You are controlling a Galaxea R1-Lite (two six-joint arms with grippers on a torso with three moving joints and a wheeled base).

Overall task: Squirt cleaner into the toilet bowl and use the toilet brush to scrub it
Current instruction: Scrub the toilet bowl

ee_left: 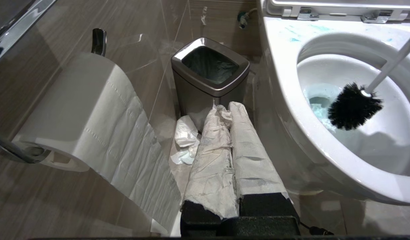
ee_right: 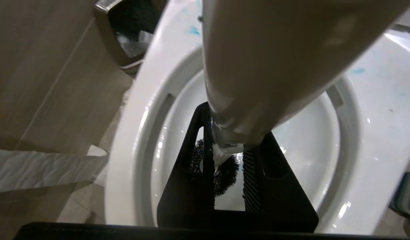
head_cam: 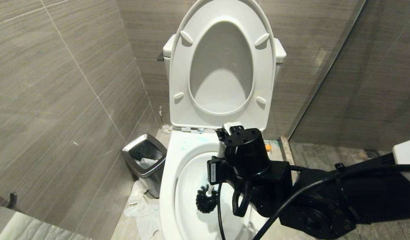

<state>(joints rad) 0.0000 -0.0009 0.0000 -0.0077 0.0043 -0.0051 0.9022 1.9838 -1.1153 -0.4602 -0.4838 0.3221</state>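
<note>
Grey wall tiles stood behind the toilet bowl (head_cam: 171,186), whose basin lay below the right gripper (ee_right: 229,150), turquoise cleaner pooled at its bottom. That gripper was clenched on the handle of the toilet brush (ee_left: 353,106), its black bristle head hanging beneath the fingers, just off the basin wall. Good scrubbing probably called for pressing the bristles against the wall and sweeping round under the rim, the clamp kept firm; the left gripper (ee_left: 231,146) was shut, beside the bin (ee_left: 209,71).

White toilet bowl (head_cam: 171,186), seat and lid up, turquoise-blue smears on rim and blue liquid at the drain; toilet brush (ee_left: 354,106) with black bristle head inside basin, slim white handle slanting up.
</note>
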